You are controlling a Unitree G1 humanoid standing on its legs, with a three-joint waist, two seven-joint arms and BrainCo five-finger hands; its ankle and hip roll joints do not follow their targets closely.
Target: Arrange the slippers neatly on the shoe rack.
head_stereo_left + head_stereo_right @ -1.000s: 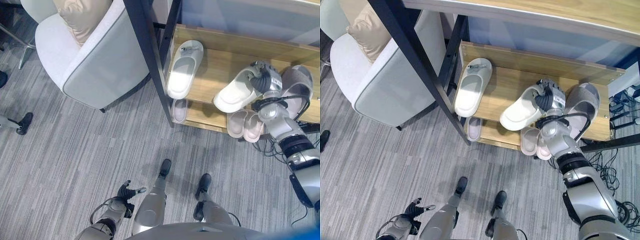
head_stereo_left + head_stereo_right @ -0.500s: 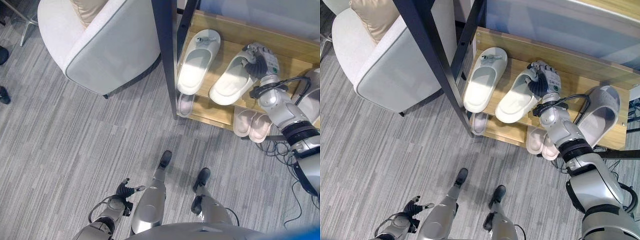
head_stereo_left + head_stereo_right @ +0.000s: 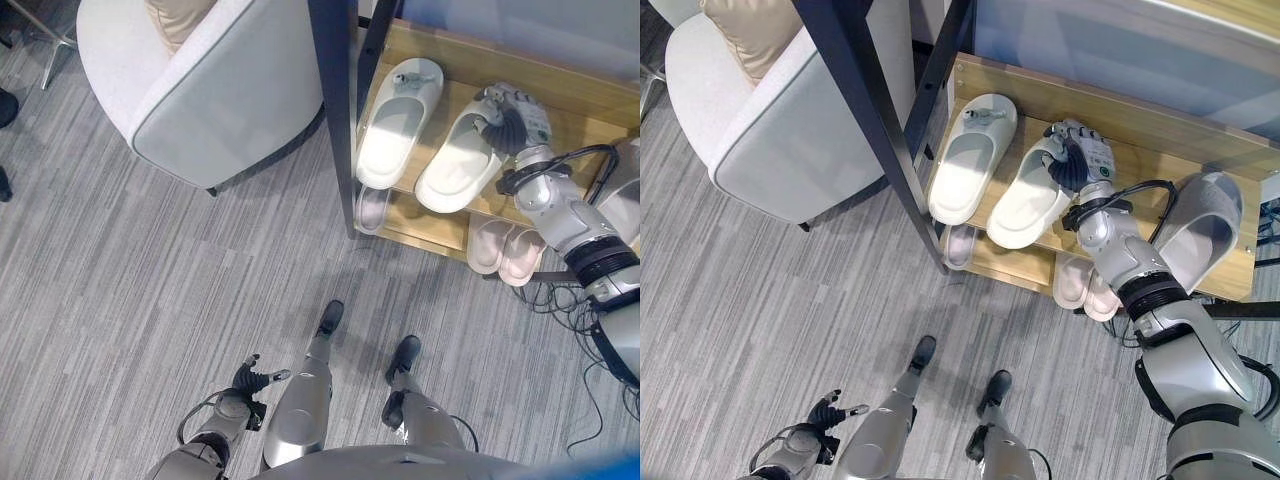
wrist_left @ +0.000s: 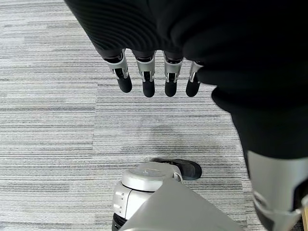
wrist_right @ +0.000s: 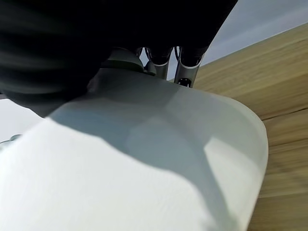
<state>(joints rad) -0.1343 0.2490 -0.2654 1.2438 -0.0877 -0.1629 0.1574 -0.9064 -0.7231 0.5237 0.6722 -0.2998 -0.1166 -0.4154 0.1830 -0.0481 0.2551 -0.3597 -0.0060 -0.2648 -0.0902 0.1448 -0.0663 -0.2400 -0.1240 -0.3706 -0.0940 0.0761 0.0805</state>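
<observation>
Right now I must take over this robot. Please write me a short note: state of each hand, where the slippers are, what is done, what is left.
Right hand: curled on the toe end of a white slipper, which lies on the upper shelf of the shoe rack beside the other white slipper, nearly parallel.
Left hand: open, idle, low above the carpet.
Done: the white pair is side by side.
Left: release the slipper. A grey slipper lies at an angle at the shelf's right end and probably needs straightening. A pink pair sits on the lower shelf.
</observation>
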